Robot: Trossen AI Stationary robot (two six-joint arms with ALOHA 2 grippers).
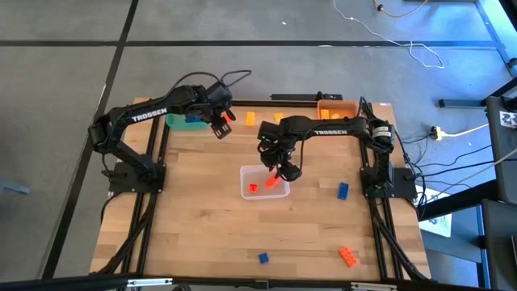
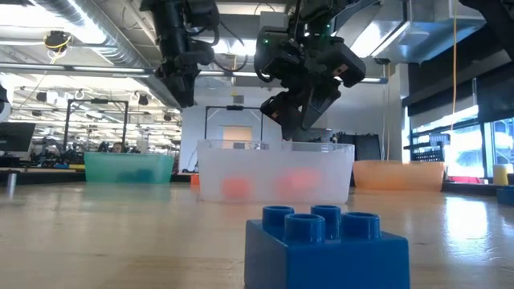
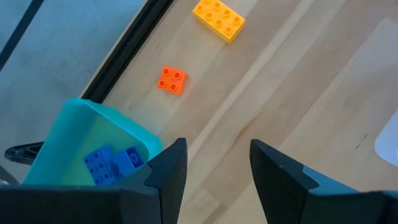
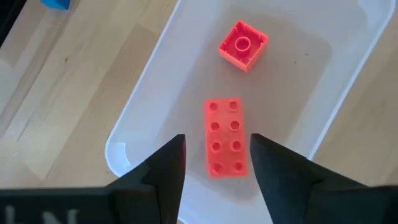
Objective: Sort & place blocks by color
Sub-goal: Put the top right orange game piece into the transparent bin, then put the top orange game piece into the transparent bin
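The right gripper (image 1: 284, 171) is hanging just above the clear rectangular plastic bin (image 1: 246, 172) near the middle of the wooden table (image 1: 202, 226); its two dark fingers (image 4: 166, 168) are standing apart with nothing between them, and the long red-orange studded brick (image 4: 224, 138) is lying flat on the bin floor below the gap; a small red-orange square brick (image 4: 243, 45) is lying in the same bin, a little apart from the long one.

The left gripper (image 1: 220, 125) is hovering near the far left of the table, just beside the teal rectangular bin (image 1: 182, 121); its fingers (image 3: 168, 171) are also spread, holding nothing; two blue studded bricks (image 3: 113, 163) are resting inside the teal bin.

On the bare wood beyond the left gripper a small orange square brick (image 3: 171, 79) and a yellow long brick (image 3: 218, 19) are lying apart from each other; an orange bin (image 1: 337, 107) is standing at the far right corner.

On the near side of the table a blue brick (image 1: 262, 258) and an orange brick (image 1: 348, 256) are lying well apart; another blue brick (image 1: 342, 190) is lying to the right of the clear bin; in the low view one blue brick (image 2: 325, 245) is showing very near to the camera.

The white word TROSSEN is readable on the left arm (image 1: 149, 115); the lettering on the right arm (image 1: 331, 132) reads the same.
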